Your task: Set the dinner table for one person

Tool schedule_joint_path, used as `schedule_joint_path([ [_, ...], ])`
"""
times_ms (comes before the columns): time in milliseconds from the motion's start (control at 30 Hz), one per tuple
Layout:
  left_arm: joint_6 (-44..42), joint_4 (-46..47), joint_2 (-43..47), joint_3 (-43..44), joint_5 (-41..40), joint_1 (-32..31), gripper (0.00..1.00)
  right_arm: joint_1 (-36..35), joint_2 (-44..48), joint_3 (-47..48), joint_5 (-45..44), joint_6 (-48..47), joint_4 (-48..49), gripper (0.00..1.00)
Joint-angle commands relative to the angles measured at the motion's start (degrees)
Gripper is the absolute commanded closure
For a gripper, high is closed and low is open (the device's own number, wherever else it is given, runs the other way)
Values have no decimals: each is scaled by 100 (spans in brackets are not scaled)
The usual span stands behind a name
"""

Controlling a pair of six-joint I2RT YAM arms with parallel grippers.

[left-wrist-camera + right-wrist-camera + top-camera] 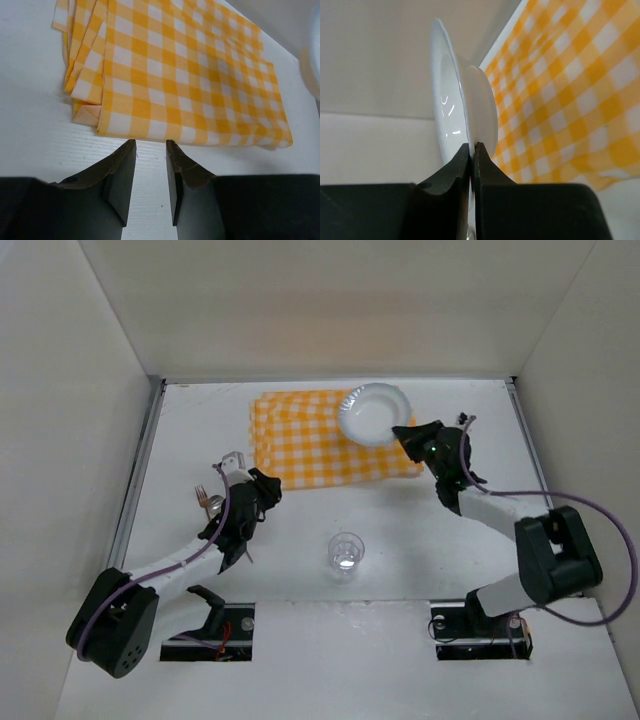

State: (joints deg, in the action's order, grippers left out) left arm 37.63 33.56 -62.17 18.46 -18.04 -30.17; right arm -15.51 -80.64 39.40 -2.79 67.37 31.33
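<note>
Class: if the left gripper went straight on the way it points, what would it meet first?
Probably the near edge of the checked cloth, just ahead of the open left gripper. Nothing lies between them, though its height above the table is unclear.

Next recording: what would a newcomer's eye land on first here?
The folded yellow-and-white checked cloth at the far middle of the white dinner table, and the white plate over its far right corner, pinched at the rim by the right gripper. A clear glass stands alone at the near middle, and the left gripper is open and empty just short of the cloth.
</note>
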Motion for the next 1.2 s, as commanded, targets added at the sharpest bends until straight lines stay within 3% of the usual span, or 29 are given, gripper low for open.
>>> schedule_joint_path([
  [0,-10,204,48,0,-77,51,73,-360,-713,875,164,416,1103,98],
  [367,-1,-183,-611,360,-85,-10,93,-800,-2499,1940,121,953,1358,98],
  [667,-71,-455,-1103,676,-50,-212,94,-1046,-3221,2169,6,1348,1577,97],
  [900,-106,-570,-1333,817,-85,-300,94,-1239,-3133,1818,-503,1313,1534,96],
  [1000,-115,-587,-1368,826,-94,-300,94,-1248,-3124,1668,-626,1357,1525,87],
  [1167,-141,-658,-1368,835,-173,-221,93,-1257,-3028,1413,-811,1340,1323,51],
])
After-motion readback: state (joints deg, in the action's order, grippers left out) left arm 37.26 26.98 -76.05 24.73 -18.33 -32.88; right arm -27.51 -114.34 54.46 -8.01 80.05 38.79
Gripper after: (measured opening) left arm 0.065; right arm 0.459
